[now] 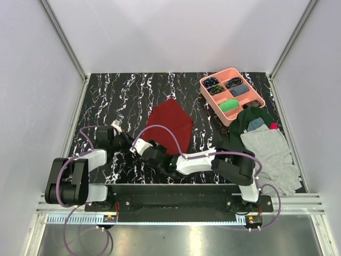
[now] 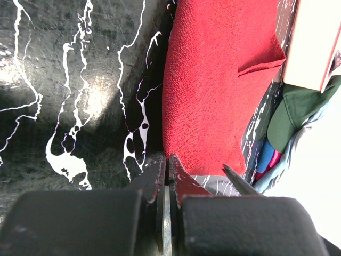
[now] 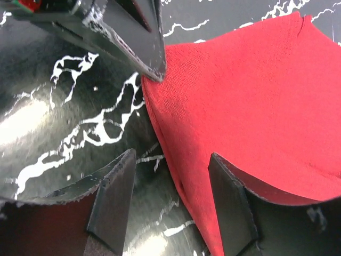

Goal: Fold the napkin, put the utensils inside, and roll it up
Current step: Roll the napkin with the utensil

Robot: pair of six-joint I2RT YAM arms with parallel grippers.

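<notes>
The dark red napkin (image 1: 170, 124) lies folded and flat on the black marbled table, also in the left wrist view (image 2: 213, 90) and right wrist view (image 3: 250, 101). My left gripper (image 1: 132, 142) (image 2: 166, 159) is shut, its tips at the napkin's near-left corner; I cannot tell if cloth is pinched. One of its fingers (image 3: 133, 37) touches that corner. My right gripper (image 1: 152, 148) (image 3: 171, 160) is open and straddles the napkin's near edge, one finger over cloth, one over table. Its fingertip (image 2: 237, 180) shows beside the left jaws. No utensils are in view.
A pink compartment tray (image 1: 205, 85) (image 2: 314, 42) with small items stands at the back right. A pile of grey, green and blue clothes (image 1: 269, 149) (image 2: 298, 106) lies at the right. White walls enclose the table.
</notes>
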